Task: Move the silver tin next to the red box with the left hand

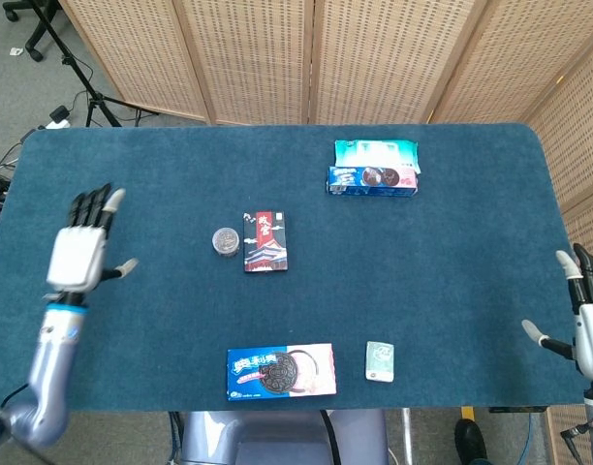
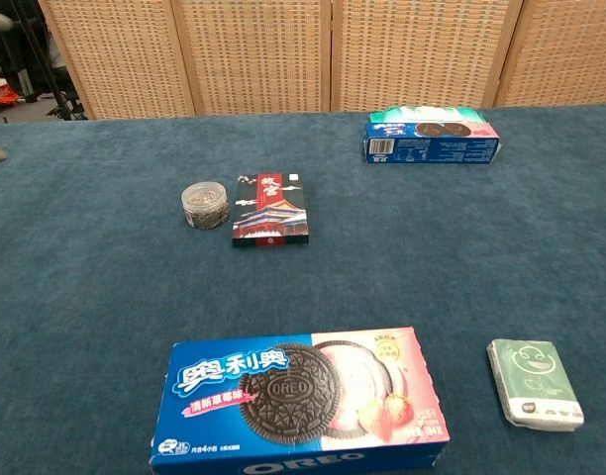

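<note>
On the worktop (image 1: 452, 252): one silver tin (image 1: 225, 240), one red box (image 1: 265, 242) at its 3 o'clock, two blue cookie boxes (image 1: 372, 180) (image 1: 281, 371), one teal box (image 1: 377, 152) at 12 o'clock behind the far blue one, one small green packet (image 1: 379, 361); two hands (image 1: 78, 257) (image 1: 589, 325) in view
</note>
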`<act>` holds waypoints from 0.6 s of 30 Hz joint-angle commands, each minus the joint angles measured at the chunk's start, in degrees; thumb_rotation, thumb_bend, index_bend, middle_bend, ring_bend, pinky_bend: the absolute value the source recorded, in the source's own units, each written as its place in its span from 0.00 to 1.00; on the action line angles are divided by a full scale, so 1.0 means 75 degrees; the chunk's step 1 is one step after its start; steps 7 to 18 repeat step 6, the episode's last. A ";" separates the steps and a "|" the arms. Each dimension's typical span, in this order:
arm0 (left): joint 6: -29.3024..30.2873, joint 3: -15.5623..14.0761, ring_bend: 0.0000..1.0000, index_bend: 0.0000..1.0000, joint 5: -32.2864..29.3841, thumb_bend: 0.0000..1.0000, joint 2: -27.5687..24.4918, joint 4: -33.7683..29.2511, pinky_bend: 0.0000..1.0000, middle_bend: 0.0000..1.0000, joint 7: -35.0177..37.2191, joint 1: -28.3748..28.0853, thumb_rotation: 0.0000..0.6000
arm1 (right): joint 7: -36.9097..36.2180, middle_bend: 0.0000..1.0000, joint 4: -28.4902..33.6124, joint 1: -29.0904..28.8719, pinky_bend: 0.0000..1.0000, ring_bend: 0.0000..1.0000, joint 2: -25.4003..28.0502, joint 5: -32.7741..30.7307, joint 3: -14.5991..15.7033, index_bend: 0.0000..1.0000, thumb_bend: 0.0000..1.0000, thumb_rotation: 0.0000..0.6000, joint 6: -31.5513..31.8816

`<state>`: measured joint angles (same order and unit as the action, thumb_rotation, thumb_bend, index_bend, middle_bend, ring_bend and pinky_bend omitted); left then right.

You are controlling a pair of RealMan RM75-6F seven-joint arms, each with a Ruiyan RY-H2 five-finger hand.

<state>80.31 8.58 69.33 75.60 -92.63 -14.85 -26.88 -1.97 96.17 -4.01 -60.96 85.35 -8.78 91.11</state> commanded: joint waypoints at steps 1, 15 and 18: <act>0.0596 -0.0769 0.00 0.00 0.0500 0.00 -0.0351 0.0319 0.00 0.00 0.0880 0.0975 1.00 | 0.0050 0.00 0.0031 0.0001 0.00 0.00 0.0036 0.0064 0.0051 0.00 0.00 1.00 -0.0027; 0.0854 -0.0816 0.00 0.00 0.0515 0.00 -0.0326 0.0797 0.00 0.00 0.1751 0.1536 1.00 | 0.0264 0.00 0.0031 0.0002 0.00 0.00 -0.0013 0.0160 0.0128 0.00 0.00 1.00 -0.0038; 0.0854 -0.0816 0.00 0.00 0.0515 0.00 -0.0326 0.0797 0.00 0.00 0.1751 0.1536 1.00 | 0.0264 0.00 0.0031 0.0002 0.00 0.00 -0.0013 0.0160 0.0128 0.00 0.00 1.00 -0.0038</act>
